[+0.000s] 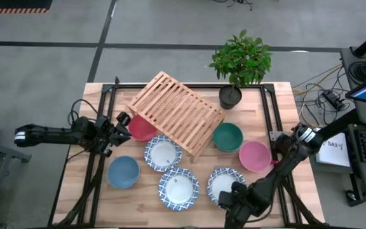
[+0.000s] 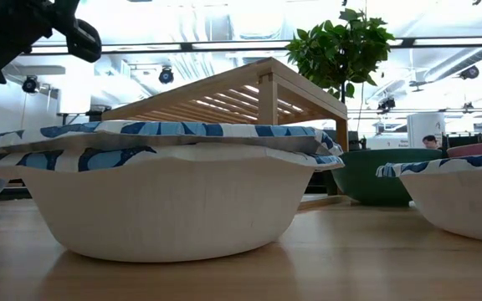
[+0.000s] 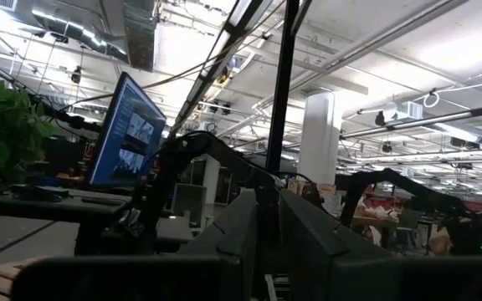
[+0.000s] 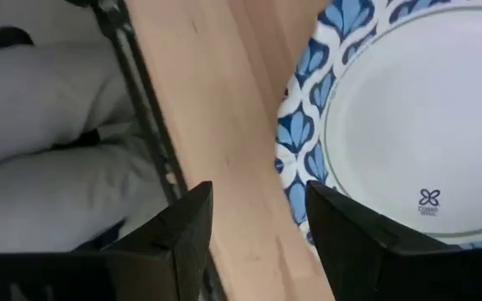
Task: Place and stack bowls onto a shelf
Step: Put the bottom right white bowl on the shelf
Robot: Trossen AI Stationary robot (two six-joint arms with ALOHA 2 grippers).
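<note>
Right gripper (image 1: 229,198) at lower centre, fingers parted beside a patterned bowl (image 1: 223,183).
Our wrist view alone shows that gap over bare table (image 4: 224,125). Farther up we see the shelf (image 1: 175,112) tilted, the plant (image 1: 240,60) behind it; left gripper (image 1: 121,122), mid-left, is shut high above the table, not touching the red bowl (image 1: 142,129).

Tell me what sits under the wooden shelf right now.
The shelf lies tilted; the red bowl is partly tucked under one edge, and a blue-rimmed white bowl slips under its lower edge. Anything deeper beneath is hidden by the slats.
</note>
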